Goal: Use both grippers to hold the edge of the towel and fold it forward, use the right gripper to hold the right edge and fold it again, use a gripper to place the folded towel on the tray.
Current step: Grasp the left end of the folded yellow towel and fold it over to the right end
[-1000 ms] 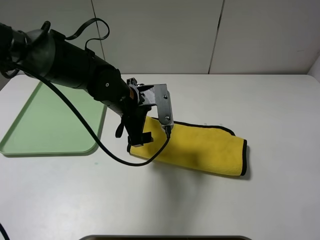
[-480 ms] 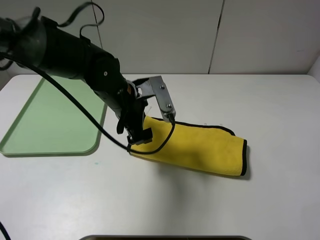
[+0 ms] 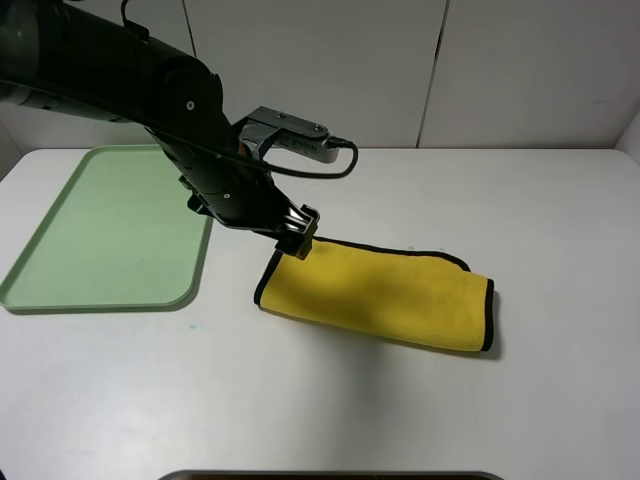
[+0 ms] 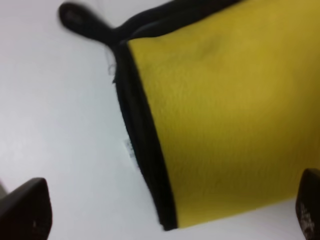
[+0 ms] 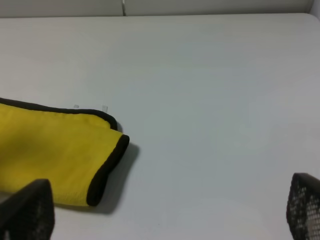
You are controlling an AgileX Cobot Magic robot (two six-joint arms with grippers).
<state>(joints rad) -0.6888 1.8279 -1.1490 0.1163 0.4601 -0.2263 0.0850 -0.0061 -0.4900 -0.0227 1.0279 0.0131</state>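
The yellow towel [image 3: 385, 293] lies folded into a long strip on the white table, with black binding along its back and both short ends. Its front long side [image 3: 370, 328] is plain yellow. My left gripper [image 3: 298, 238] hangs open just above the strip's back left corner. In the left wrist view the towel [image 4: 220, 115] and its black loop [image 4: 75, 17] sit between the spread fingertips [image 4: 25, 212] of the left gripper [image 4: 167, 215]. My right gripper [image 5: 165, 212] is open over bare table, right of the towel's bound end [image 5: 107, 165]. The pale-green tray [image 3: 60, 295] lies at the left.
The left arm's black body and cable [image 3: 150, 80] reach over the tray's back right corner. White wall panels [image 3: 430, 70] close off the table's far side. A dark edge [image 3: 330, 475] shows at the table's near side.
The left arm has risen and swung back, its wrist turning so the silver box now points right. Its gripper shifted from the towel's left end to the back left corner. The towel has not moved.
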